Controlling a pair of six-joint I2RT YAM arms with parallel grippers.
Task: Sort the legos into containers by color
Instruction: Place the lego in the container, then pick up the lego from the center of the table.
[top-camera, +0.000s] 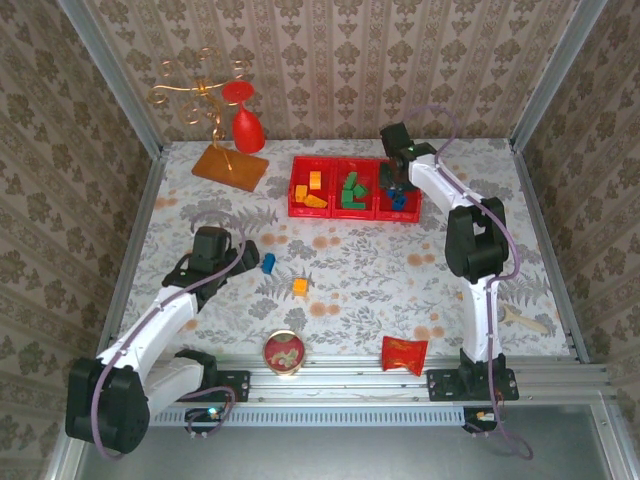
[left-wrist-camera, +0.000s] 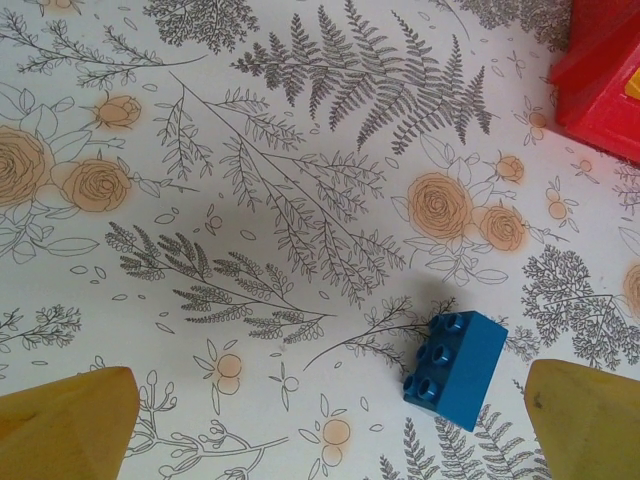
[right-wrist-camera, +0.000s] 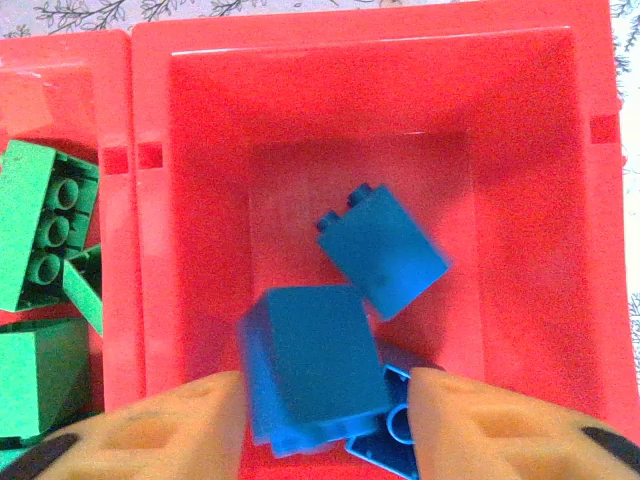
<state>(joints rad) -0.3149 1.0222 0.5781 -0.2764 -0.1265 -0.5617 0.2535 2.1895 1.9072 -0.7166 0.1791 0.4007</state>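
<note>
The three joined bright red plastic bins (top-camera: 340, 213) sat at the far side of the floral-print table (top-camera: 400, 270), and the right gripper (right-wrist-camera: 325, 432) hung just above the rightmost one. Its yellow fingers (right-wrist-camera: 150, 430) were partway apart with a blurred blue plastic lego block (right-wrist-camera: 315, 365) between the tips. They no longer had any pinch on it. Likely trouble: that block could land on edge on the other blue ones (right-wrist-camera: 385, 250) in there, bounce, and hop the divider into the green blocks (right-wrist-camera: 45, 225) next door. The left gripper (left-wrist-camera: 328, 425) was spread fully wide, holding nothing, over a loose blue block (left-wrist-camera: 455, 368) on the table. That block lay skewed and much closer to one finger (left-wrist-camera: 590, 420), so closing could just shove or spin it instead of grabbing it. A small orange block (top-camera: 299, 287) sat near it too.

Looks-wise, the bins were glossy and open-topped, with yellow-orange pieces (top-camera: 312, 190) left, green middle, blue right. The legos were chunky, hard and studded on top
</note>
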